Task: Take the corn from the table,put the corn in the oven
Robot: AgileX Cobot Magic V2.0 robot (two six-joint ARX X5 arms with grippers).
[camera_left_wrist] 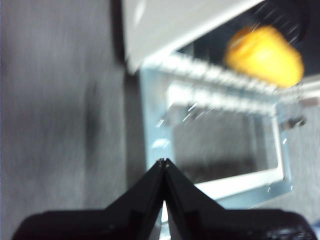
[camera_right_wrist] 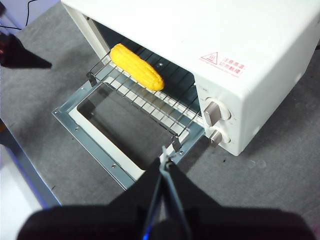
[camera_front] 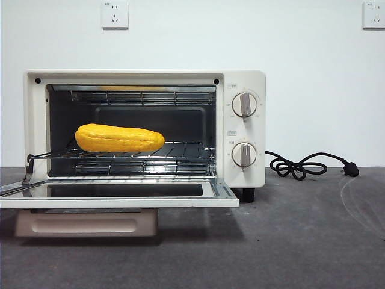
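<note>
Corn (camera_front: 119,138): lying on the wire rack (camera_front: 180,152), centre-left of frame, inside the oven (camera_front: 243,135)
Door (camera_front: 219,194): folded down flat
Left gripper (camera_left_wrist: 163,162): clenched, empty
Right gripper (camera_right_wrist: 164,161): clenched, empty

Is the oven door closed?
No, the oven door hangs open and flat, and the corn lies on the wire rack inside.

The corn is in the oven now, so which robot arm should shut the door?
Probably the left. Its shut gripper hovers low beside the open door, near the pulled-out rack holding the corn. The right gripper, also shut, sits high above the door, a poorer place for lifting it.
</note>
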